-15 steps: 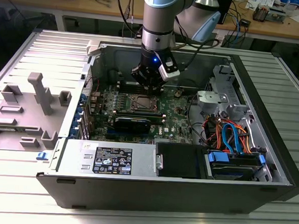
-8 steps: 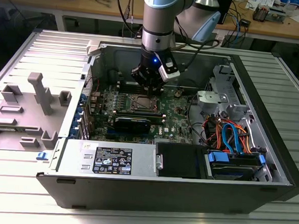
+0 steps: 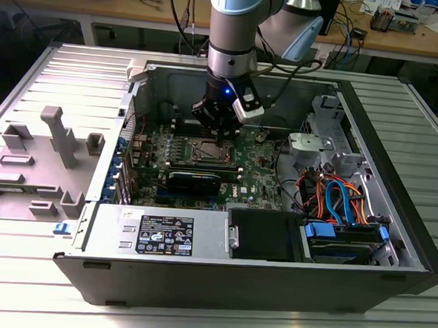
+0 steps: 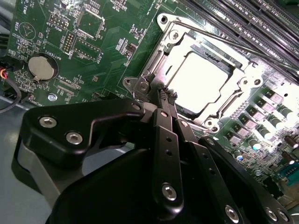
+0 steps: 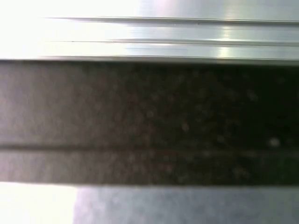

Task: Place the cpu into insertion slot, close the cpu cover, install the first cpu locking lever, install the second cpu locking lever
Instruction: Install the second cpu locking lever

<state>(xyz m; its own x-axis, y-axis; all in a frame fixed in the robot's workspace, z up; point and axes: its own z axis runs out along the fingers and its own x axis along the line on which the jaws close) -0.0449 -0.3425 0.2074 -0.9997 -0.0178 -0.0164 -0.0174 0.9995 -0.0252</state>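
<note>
The cpu [image 4: 201,79] lies flat in the insertion slot [image 3: 205,153] and glares bright under the light. The silver cpu cover [image 4: 175,46] lies down around it, and the chip shows through its square cut-out. A thin locking lever rod [image 4: 243,48] runs along the socket side nearest the memory slots. My gripper [image 4: 167,94] hangs just over one corner of the socket, by the hinge bracket [image 4: 142,86]. Its two black fingers [image 4: 166,126] are pressed together and nothing shows between them. In the exterior view the gripper [image 3: 222,134] stands upright over the motherboard.
Long black memory slots [image 4: 261,18] border the socket. A coin battery [image 4: 41,66] sits on the board. A black card [image 3: 194,179], the power supply [image 3: 162,235] and a drive cage with cables [image 3: 336,197] crowd the case. Grey fixture blocks [image 3: 57,135] stand at the exterior view's left.
</note>
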